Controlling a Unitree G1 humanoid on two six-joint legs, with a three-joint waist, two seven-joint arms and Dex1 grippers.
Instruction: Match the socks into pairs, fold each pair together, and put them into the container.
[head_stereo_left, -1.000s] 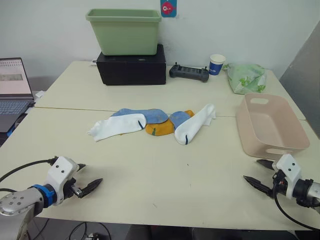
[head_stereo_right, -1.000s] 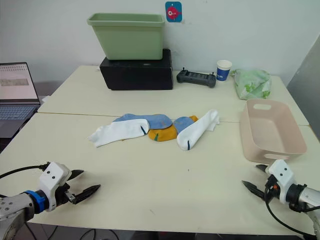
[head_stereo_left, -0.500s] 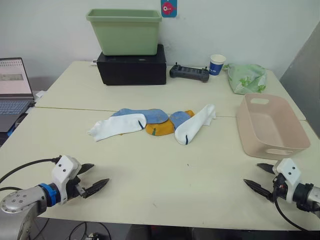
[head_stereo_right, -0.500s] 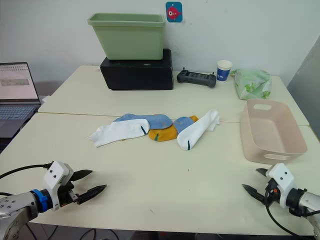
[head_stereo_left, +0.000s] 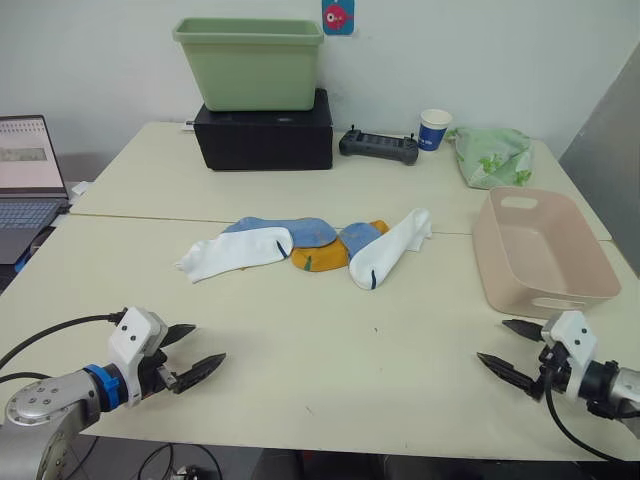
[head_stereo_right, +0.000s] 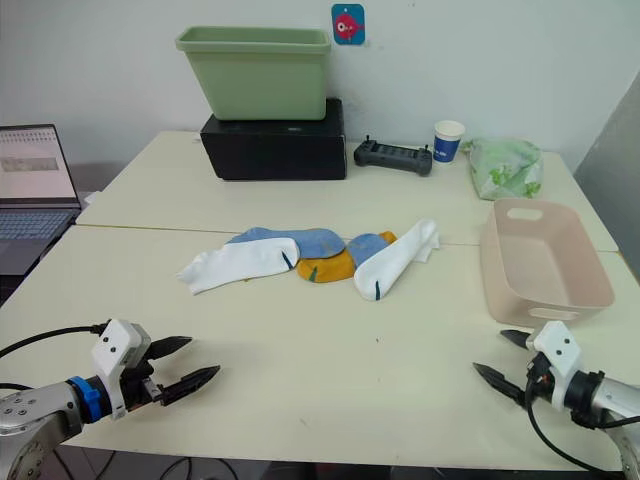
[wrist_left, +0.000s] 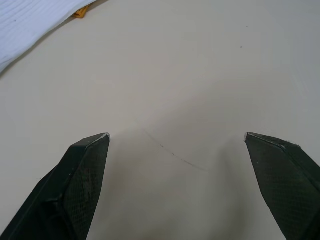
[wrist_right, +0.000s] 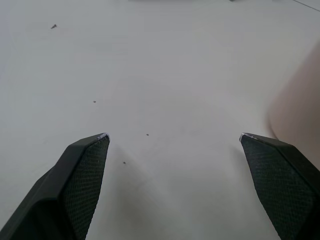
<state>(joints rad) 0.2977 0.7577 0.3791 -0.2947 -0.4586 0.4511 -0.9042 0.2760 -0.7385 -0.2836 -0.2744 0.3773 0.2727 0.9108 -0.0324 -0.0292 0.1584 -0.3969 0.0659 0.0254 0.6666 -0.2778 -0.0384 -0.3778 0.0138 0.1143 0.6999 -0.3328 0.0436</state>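
Note:
The socks lie in a loose row mid-table: a white sock (head_stereo_left: 235, 253) on the left, a light blue sock (head_stereo_left: 290, 230) behind it, a mustard orange sock (head_stereo_left: 320, 258), a smaller light blue one (head_stereo_left: 357, 238) and another white sock (head_stereo_left: 392, 246). The pale pink container (head_stereo_left: 545, 255) stands empty at the right. My left gripper (head_stereo_left: 208, 342) hovers open and empty over the near left of the table, well short of the socks; its wrist view catches the white sock's edge (wrist_left: 30, 25). My right gripper (head_stereo_left: 491, 340) is open and empty just in front of the container, whose wall (wrist_right: 300, 100) it sees.
At the back, a light green tub (head_stereo_left: 248, 62) sits on a black box (head_stereo_left: 263, 132), with a black controller (head_stereo_left: 378, 146), a paper cup (head_stereo_left: 434, 128) and a green-patterned cloth bundle (head_stereo_left: 490, 155) to its right. A laptop (head_stereo_left: 25, 175) is at the far left edge.
My left gripper has crept forward and to the right over the table. My right gripper has shifted slightly left. Both stay open; the socks have not moved.

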